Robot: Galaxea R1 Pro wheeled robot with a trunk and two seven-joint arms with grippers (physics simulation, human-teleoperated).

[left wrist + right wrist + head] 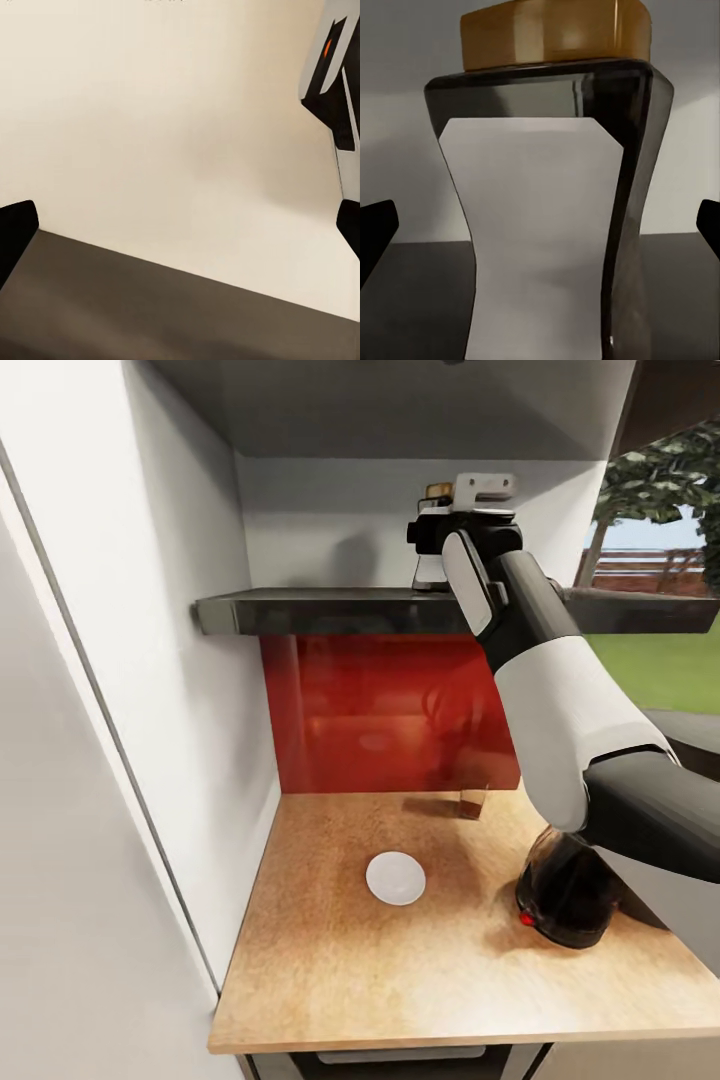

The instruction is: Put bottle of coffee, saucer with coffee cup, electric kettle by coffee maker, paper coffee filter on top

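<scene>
The bottle of coffee [547, 225] is dark glass with a white label and an amber lid. It stands on the dark kitchen shelf [320, 610], its lid [438, 490] peeking out behind my right wrist. My right gripper [540, 240] is open, with one fingertip [376, 229] on each side of the bottle and a gap to the glass. On the wooden countertop [330, 980] stands the black coffee maker [565, 895] with a red light, partly hidden by my right forearm. A white round saucer [395, 878] lies to its left. My left gripper [180, 232] is open and holds nothing.
A red backsplash [390, 710] runs under the shelf, with a small brownish translucent object [470, 800] at its foot. A white cabinet wall [180, 710] closes the left side. The left wrist view faces a beige wall [165, 135] above a dark floor.
</scene>
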